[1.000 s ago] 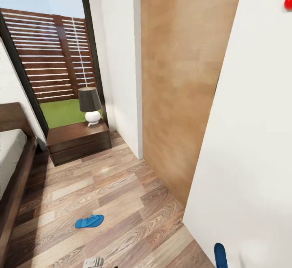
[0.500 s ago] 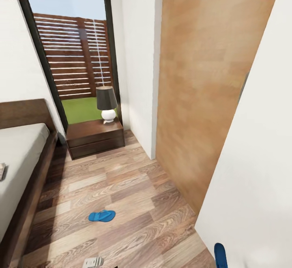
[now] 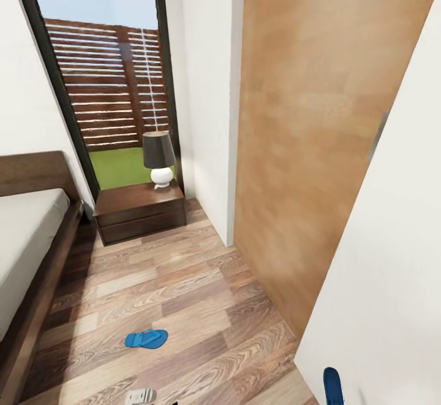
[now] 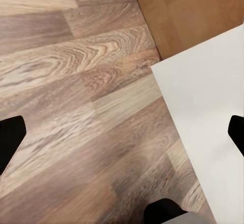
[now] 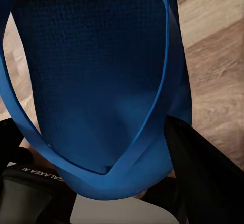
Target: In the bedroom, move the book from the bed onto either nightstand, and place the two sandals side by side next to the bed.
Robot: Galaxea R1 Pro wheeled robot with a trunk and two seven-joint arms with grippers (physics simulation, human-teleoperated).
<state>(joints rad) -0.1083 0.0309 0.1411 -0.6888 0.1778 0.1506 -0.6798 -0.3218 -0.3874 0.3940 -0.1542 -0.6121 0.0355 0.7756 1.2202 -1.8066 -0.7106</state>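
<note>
One bright-blue sandal (image 3: pixel 146 339) lies flat on the wood-plank floor, a short way from the side of the bed (image 3: pixel 27 233), whose dark frame and pale mattress show at the left. The other sandal (image 5: pixel 96 82) hangs in my right gripper (image 5: pixel 107 158), which is shut on it; its blue tip (image 3: pixel 332 386) shows at the head view's bottom right. My left gripper (image 4: pixel 122 137) is open over bare floor, its black fingertips (image 4: pixel 10 140) wide apart. The dark-brown nightstand (image 3: pixel 138 212) stands past the bed by the window. The book is out of view.
A black-shaded lamp with a white base (image 3: pixel 158 157) sits on the nightstand. A white wall (image 3: pixel 208 86) and a light wooden panel (image 3: pixel 300 147) close the right side. A white surface (image 3: pixel 392 282) stands very near on my right. A tall black-framed window (image 3: pixel 104 74) is behind the nightstand.
The whole head view has shifted as the camera turned and moved. The book's edge seen on the mattress half a second ago has left the picture. The held sandal stays in place.
</note>
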